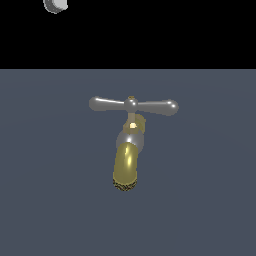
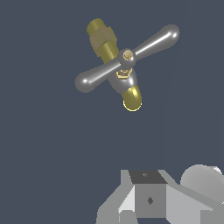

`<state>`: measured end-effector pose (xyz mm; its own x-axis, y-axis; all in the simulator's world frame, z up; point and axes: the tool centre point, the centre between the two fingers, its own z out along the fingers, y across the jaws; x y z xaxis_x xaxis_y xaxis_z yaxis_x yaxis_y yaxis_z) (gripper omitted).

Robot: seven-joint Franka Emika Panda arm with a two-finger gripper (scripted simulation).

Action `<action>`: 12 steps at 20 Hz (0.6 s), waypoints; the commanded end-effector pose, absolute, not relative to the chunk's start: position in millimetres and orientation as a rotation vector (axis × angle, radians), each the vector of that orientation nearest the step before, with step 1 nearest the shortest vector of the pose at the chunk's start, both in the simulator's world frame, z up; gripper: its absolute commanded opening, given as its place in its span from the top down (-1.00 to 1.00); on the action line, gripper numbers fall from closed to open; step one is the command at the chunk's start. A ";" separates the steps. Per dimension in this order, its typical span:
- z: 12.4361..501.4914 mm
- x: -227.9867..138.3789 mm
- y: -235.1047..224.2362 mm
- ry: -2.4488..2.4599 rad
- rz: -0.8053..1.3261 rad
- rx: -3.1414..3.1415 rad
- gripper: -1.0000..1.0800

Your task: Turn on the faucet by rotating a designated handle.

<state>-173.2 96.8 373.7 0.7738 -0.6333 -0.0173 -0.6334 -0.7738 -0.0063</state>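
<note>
The faucet (image 1: pixel 131 142) stands on the dark grey floor in the middle of the exterior view. It has a silver rounded body and a thick brass-gold spout (image 1: pixel 125 169) pointing down and toward the camera. The handle (image 1: pixel 133 105) is a slim silver crossbar on top, lying level, with a rounded bulb on each arm and a small brass-tipped hub. In the wrist view the handle (image 2: pixel 127 57) lies across the faucet (image 2: pixel 127 83), seen from above. My gripper (image 2: pixel 148 203) shows only as grey blocks at the picture's edge, well away from the handle and touching nothing; its fingers are not clearly seen.
A small pale grey piece of the robot (image 1: pixel 55 5) shows at the top of the exterior view, toward its left, high above the faucet. The dark grey floor (image 1: pixel 210 200) surrounds the faucet, with a black background behind it.
</note>
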 end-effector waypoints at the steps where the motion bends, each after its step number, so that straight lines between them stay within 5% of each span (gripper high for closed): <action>1: 363.8 -163.8 101.9 1.137 0.021 -2.915 1.00; 12: 322.1 -120.9 116.4 1.482 0.019 -2.755 1.00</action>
<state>-127.0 114.8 327.8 0.5792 -0.8150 -0.0169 -0.8152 -0.5792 -0.0058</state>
